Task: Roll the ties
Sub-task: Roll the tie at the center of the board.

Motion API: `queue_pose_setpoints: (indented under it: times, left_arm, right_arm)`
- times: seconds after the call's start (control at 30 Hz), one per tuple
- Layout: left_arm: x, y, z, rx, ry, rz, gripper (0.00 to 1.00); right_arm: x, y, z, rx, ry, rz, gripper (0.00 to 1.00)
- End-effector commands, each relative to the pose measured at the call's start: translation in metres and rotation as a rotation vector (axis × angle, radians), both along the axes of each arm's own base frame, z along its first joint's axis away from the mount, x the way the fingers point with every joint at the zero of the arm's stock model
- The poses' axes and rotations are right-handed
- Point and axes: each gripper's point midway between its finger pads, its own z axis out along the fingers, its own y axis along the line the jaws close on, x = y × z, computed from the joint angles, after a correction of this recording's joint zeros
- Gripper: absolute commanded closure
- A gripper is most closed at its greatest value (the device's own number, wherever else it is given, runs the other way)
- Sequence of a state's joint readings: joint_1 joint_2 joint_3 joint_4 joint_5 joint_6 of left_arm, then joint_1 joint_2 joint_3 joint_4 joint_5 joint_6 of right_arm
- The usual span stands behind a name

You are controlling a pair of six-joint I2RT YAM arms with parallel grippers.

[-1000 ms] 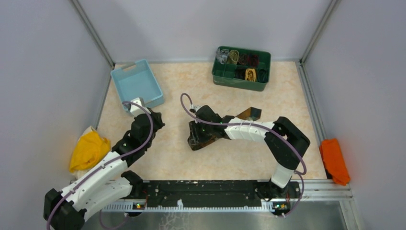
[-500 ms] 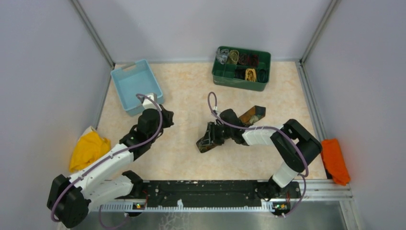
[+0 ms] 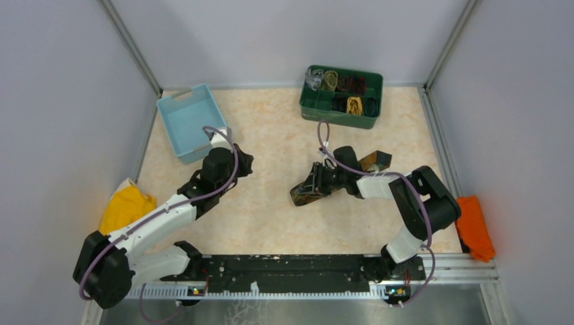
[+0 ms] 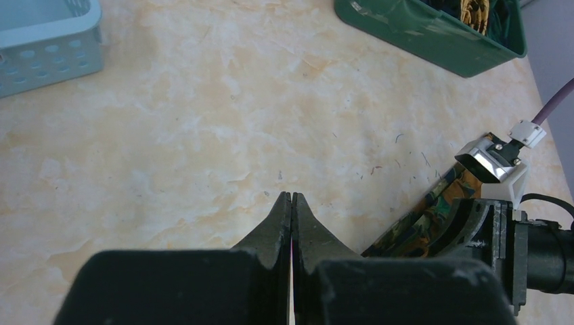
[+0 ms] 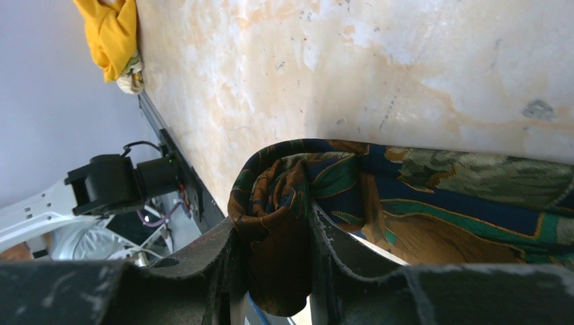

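One patterned tie (image 5: 406,196), rolled end snug between the right jaws

2 black-and-white arms (image 3: 162,217), purple cables (image 4: 552,103)

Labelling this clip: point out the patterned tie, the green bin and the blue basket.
patterned tie (image 5: 273,198), right wrist view, rolled end.
green bin (image 3: 338,116), top view, front wall.
blue basket (image 3: 193,120), top view, bare floor.
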State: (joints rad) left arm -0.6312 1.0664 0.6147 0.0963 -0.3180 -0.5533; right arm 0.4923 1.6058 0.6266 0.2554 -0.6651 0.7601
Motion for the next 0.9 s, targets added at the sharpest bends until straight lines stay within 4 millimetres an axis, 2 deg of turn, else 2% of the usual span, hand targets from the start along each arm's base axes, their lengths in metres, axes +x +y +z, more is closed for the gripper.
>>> queue_pose_setpoints:
  times: [0.0, 0.1, 0.27, 0.47, 0.6, 0.87]
  left_arm:
    - [0.011, -0.013, 0.021, -0.025, -0.045, -0.034, 1.0]
    - [0.015, -0.018, 0.023, -0.022, -0.047, -0.043, 1.0]
    - [0.016, -0.017, 0.025, -0.015, -0.054, -0.04, 1.0]
    - [0.012, -0.007, 0.025, 0.007, -0.062, -0.012, 1.0]
    - [0.01, -0.001, 0.026, 0.02, -0.073, -0.002, 1.0]
    - [0.011, -0.004, 0.024, 0.015, -0.071, -0.01, 1.0]
  right_arm:
    - [0.002, -0.005, 0.011, 0.085, -0.031, 0.028, 0.71]
    - [0.003, -0.007, 0.016, 0.096, -0.037, 0.04, 0.71]
    - [0.0, 0.003, 0.017, 0.117, -0.016, 0.083, 0.72]
    - [-0.014, 0.043, 0.022, 0.149, -0.01, 0.182, 0.72]
    - [-0.018, 0.061, 0.026, 0.176, -0.006, 0.213, 0.72]
    - [-0.021, 0.063, 0.027, 0.208, 0.012, 0.22, 0.72]
